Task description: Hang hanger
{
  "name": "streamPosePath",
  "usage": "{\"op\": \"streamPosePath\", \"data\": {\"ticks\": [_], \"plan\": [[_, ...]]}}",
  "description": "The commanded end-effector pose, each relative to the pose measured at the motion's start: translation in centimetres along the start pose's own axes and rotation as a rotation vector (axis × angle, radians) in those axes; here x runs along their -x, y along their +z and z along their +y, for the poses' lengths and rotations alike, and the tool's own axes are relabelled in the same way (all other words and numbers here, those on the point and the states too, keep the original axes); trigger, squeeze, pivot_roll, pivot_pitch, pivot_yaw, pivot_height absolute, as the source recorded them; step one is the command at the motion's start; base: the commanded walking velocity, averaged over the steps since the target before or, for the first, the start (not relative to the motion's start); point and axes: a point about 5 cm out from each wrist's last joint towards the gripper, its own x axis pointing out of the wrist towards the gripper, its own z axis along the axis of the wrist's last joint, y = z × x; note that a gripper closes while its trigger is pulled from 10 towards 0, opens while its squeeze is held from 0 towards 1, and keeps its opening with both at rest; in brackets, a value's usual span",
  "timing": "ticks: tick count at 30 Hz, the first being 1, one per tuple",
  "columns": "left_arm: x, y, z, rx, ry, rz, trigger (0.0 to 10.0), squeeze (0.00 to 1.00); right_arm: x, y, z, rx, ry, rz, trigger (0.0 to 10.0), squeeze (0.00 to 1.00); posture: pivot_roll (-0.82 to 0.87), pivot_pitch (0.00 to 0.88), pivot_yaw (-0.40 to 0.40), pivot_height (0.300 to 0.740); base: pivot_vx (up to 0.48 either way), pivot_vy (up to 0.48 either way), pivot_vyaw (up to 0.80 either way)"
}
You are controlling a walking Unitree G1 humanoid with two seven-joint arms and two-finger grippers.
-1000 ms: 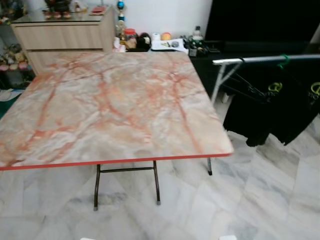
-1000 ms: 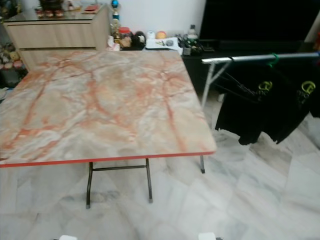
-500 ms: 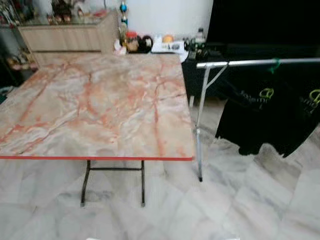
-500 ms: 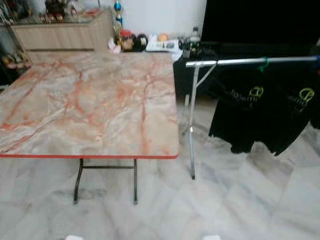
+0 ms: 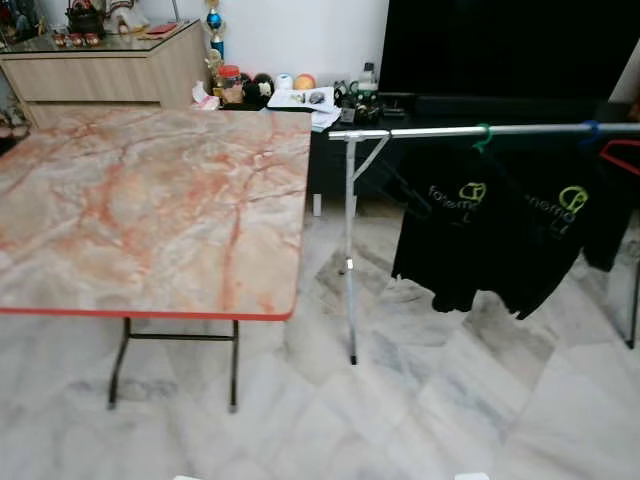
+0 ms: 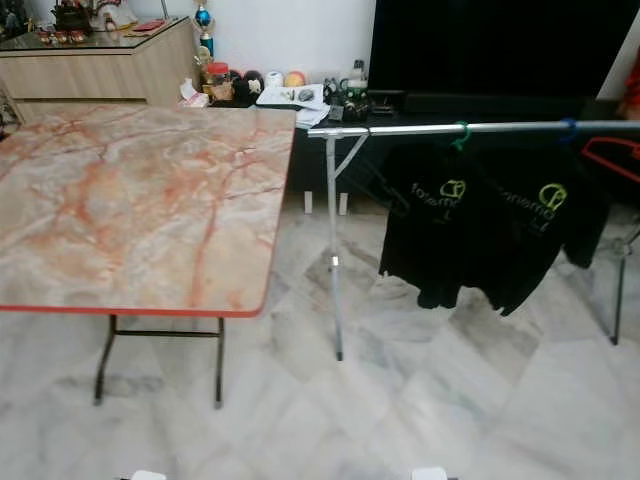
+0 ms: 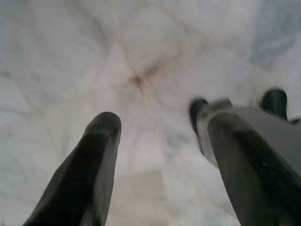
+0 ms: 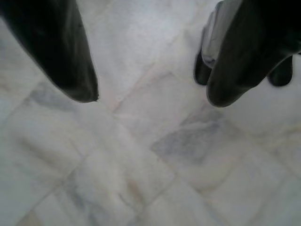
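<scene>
- A pale grey marble-tiled floor [image 5: 430, 400] runs across the room, and both wrist views look down onto it.
- A large square folding table with a pink-and-orange marbled top and red edge [image 5: 150, 200] stands on black metal legs at the robot's left, its surface bare.
- A long silver metal clothes rail [image 5: 480, 131] runs level from beside the table's far right corner toward the right edge, carried on a thin upright post [image 5: 350, 250] standing on the floor.
- Two black T-shirts with green-and-white chest logos [image 5: 490, 230] hang from the rail, side by side and overlapping.
- A light wooden cabinet [image 5: 100, 72] stands against the far wall behind the table; small jars, bottles and papers crowd a dark low shelf [image 5: 300, 97] beside it.
- A red clothes hanger [image 6: 612, 155] hangs at the rail's right end, just past a blue hook [image 6: 568, 130]; a green hook [image 5: 483, 135] holds one shirt.
- The left gripper [image 7: 157, 127] hangs over the floor tiles, black fingers spread wide, holding nothing.
- The right gripper [image 8: 150, 96] hangs likewise above the tiles, fingers parted and empty.
</scene>
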Motion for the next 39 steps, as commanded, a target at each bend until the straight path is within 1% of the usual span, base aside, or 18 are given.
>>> {"op": "streamPosePath", "data": {"ticks": [1, 7, 12, 14, 17, 39], "plan": [[1.64, -4.68, 4.54, 0.287, 0.071, 0.041, 10.0, 0.0, -0.58, 3.52, -0.76, -0.326, 0.043, -0.047, 10.0, 0.0, 0.12, 0.006, -0.048, 0.74, 0.0, -0.48, 0.0], [1.64, -4.71, 4.45, 0.286, 0.068, 0.041, 10.0, 0.0, -0.57, 3.47, -0.82, -0.324, 0.043, -0.046, 10.0, 0.0, 0.13, 0.0, -0.047, 0.74, 0.0, -0.48, 0.0], [1.64, -4.76, 4.46, 0.276, 0.073, 0.047, 10.0, 0.0, -0.57, 3.44, -0.83, -0.324, 0.043, -0.045, 10.0, 0.0, 0.13, 0.0, -0.047, 0.74, 0.0, -0.309, 0.0], [1.64, -4.81, 4.39, 0.28, 0.069, 0.05, 10.0, 0.0, -0.56, 3.39, -0.85, -0.327, 0.042, -0.044, 10.0, 0.0, 0.13, 0.0, -0.045, 0.74, 0.0, 0.0, 0.0], [1.64, -4.8, 4.38, 0.259, 0.064, 0.052, 10.0, 0.0, -0.56, 3.34, -0.86, -0.328, 0.041, -0.043, 10.0, 0.0, 0.13, 0.0, -0.045, 0.74, 0.0, 0.0, 0.0], [1.65, -4.83, 4.36, 0.264, 0.063, 0.051, 10.0, 0.0, -0.55, 3.3, -0.88, -0.329, 0.038, -0.043, 10.0, 0.0, 0.13, 0.0, -0.045, 0.74, 0.0, 0.0, 0.0]]}}
